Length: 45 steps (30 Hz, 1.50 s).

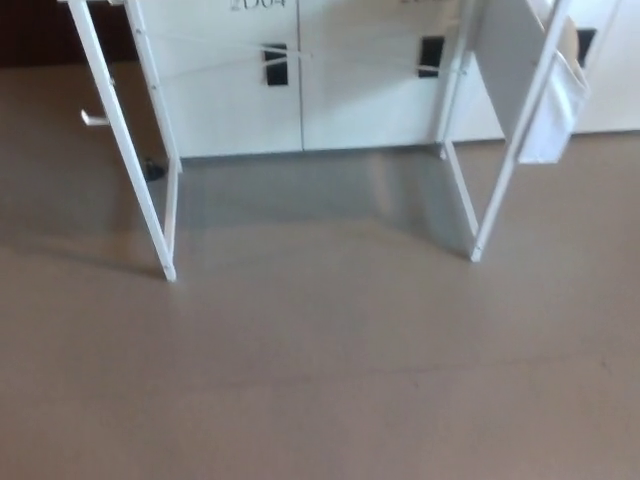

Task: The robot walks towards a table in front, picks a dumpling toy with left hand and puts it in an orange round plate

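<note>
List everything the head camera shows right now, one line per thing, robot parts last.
floor: one, grey-brown, fills the lower picture
table legs: white, slanted frames at left and right, feet on the floor; tabletop out of view
cabinets: white, along the back behind the legs
cabinet handles: at least two, black, on the door fronts
white pouch: one, hanging on the right leg frame
dumpling toy, orange plate: not in view
robot hands: neither in view
</note>
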{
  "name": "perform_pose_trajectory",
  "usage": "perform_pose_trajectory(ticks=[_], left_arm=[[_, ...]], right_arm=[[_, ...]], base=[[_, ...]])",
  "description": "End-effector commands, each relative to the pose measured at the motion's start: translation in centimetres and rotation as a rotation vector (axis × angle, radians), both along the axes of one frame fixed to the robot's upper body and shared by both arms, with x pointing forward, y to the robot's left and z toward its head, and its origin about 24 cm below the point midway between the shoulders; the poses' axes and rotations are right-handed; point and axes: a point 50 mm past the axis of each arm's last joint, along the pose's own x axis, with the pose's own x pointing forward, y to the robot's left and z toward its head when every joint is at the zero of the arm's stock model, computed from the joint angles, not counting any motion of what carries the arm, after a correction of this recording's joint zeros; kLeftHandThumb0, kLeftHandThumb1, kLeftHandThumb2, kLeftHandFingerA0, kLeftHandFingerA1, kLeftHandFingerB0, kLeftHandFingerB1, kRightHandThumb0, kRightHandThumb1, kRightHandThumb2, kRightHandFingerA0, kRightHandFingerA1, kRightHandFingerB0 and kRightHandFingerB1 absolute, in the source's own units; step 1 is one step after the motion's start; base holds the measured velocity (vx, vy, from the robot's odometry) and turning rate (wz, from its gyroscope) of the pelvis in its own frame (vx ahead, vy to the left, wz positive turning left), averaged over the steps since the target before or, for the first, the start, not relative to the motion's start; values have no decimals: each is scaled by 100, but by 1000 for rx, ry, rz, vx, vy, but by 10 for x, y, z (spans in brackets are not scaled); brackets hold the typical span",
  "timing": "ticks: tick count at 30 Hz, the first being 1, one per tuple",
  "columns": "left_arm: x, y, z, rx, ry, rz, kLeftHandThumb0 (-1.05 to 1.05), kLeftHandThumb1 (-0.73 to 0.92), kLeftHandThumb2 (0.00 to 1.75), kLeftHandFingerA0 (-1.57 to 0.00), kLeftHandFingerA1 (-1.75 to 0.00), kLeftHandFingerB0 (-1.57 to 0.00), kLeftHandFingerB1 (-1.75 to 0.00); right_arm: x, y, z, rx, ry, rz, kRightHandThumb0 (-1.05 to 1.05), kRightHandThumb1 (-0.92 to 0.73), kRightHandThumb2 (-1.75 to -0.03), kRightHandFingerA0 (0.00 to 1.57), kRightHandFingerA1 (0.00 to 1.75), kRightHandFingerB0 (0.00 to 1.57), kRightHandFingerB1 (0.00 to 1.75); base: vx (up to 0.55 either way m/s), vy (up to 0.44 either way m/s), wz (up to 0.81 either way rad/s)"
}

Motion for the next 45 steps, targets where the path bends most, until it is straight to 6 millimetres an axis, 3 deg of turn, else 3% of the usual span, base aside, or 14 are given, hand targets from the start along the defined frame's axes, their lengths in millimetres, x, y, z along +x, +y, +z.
perform_pose_trajectory(ticks=[1, 7, 23, 24, 26, 31, 32, 39, 45], left_arm=[[3, 4, 3, 26, -11, -1, 20, 46, 89, -44, -63, -27, -52], [3, 5, 3, 17, -23, 32, 22, 46, 89, -42, -62, -27, -52], [12, 4, 4, 48, -28, -34, 19, 45, 87, -45, -62, -28, -52], [13, 3, 4, 52, -31, -45, 25, 65, 58, -55, -54, -42, -42], [14, 1, 4, 58, -38, -70, 22, 62, 58, -55, -54, -42, -42], [15, 0, 3, 62, -36, -94, 20, 62, 57, -55, -53, -42, -42], [15, -1, 3, 63, -33, -120, 16, 42, 85, -44, -61, -32, -54], [15, -2, 3, 63, -29, -141, 23, 47, 89, -41, -60, -30, -53], [18, -2, 4, 67, -33, -156, 17, 44, 87, -41, -61, -31, -54]], right_arm=[[5, -8, 4, -83, -14, 15, 16, -45, -86, 51, 67, 24, 52], [2, -12, 6, -109, -28, 28, 24, -47, -89, 43, 64, 23, 52], [8, -14, 6, -117, -54, -18, 21, -44, -87, 49, 66, 25, 53], [8, -14, 6, -113, -56, -22, 25, -47, -88, 48, 67, 25, 53], [7, -14, 6, -109, -60, -19, 23, -48, -89, 47, 66, 24, 52], [7, -14, 6, -104, -67, -11, 24, -48, -89, 47, 66, 23, 52], [7, -13, 6, -110, -57, -24, 22, -47, -89, 46, 65, 24, 52], [5, -13, 5, -108, -50, -33, 19, -44, -86, 52, 68, 27, 53], [5, -12, 5, -124, -41, -12, 16, -44, -86, 48, 65, 27, 53]], base=[[462, -155, -65], [584, -54, 26], [466, 26, -25], [391, 56, 7], [408, 30, 18], [391, -59, 19], [536, -141, 85], [431, -120, 5], [226, 38, -15]])
